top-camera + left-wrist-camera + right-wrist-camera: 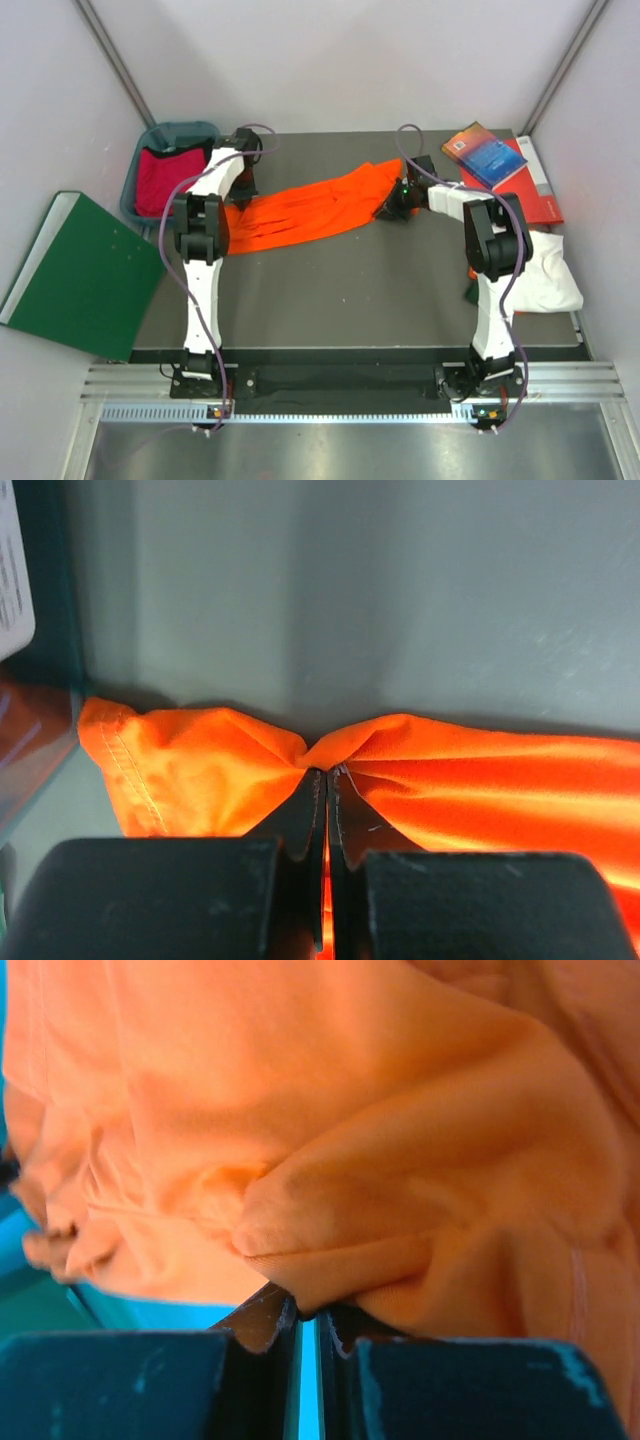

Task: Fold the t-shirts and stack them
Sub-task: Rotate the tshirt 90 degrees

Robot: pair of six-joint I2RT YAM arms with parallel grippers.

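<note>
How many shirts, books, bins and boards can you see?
Shirts: 3 (orange shirt, red shirt, white shirt)
Books: 2 (blue book, red book)
Bins: 1 (teal bin)
Boards: 1 (green board)
Total: 7
A dark scrap beside the white shirt is too hidden to count.

I'm driving this from afar, and it reads as a robotics lab cell, not a home. Plain white panels (350,60) box in a dark table (350,295) on three sides. Both arms are bolted to an aluminium rail (350,412), cables looping loose. Staged props lie about: a teal bin (178,126) just left of my left gripper (240,200), books (487,155) right of my right gripper (392,207), and a green board (85,270) further left, off the table.
</note>
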